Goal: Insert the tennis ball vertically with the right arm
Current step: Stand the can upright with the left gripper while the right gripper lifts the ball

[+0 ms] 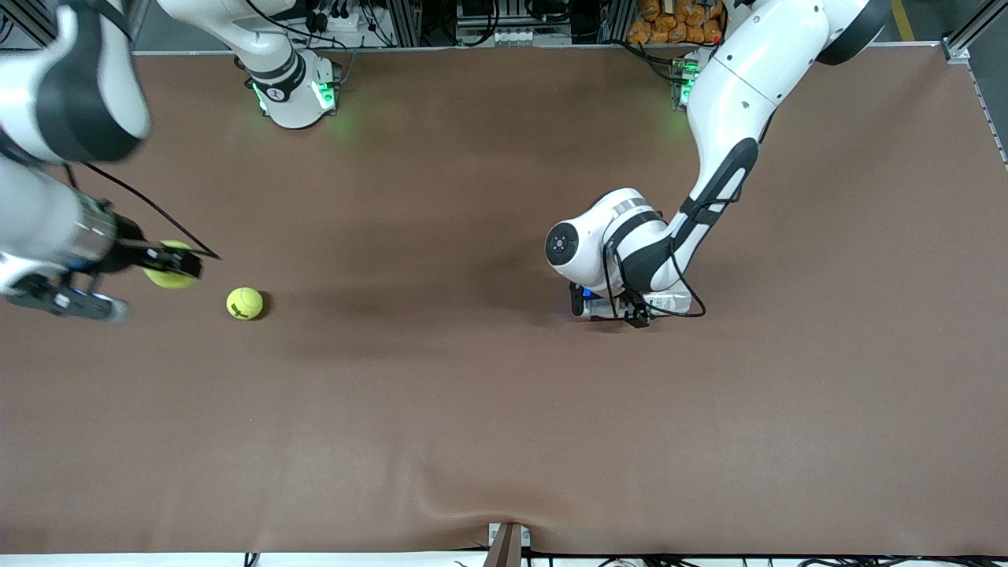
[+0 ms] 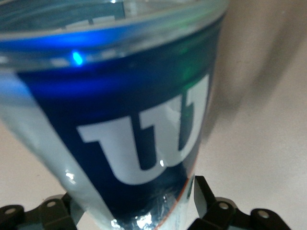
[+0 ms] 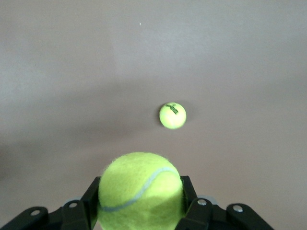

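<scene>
My right gripper point(image 1: 175, 265) is up in the air over the right arm's end of the table, shut on a yellow-green tennis ball point(image 1: 168, 275). In the right wrist view that held ball point(image 3: 140, 190) sits between the two black fingers point(image 3: 79, 208). A second tennis ball point(image 1: 245, 303) lies on the brown mat beside it and also shows in the right wrist view point(image 3: 172, 115). My left gripper point(image 1: 622, 309) is low at the mat near the middle, open around a clear tube with a blue label point(image 2: 129, 124), mostly hidden under the arm in the front view.
The brown mat point(image 1: 472, 409) covers the whole table. The arm bases stand along the edge farthest from the front camera. The left arm's elbow and wrist point(image 1: 622, 244) hang over the tube.
</scene>
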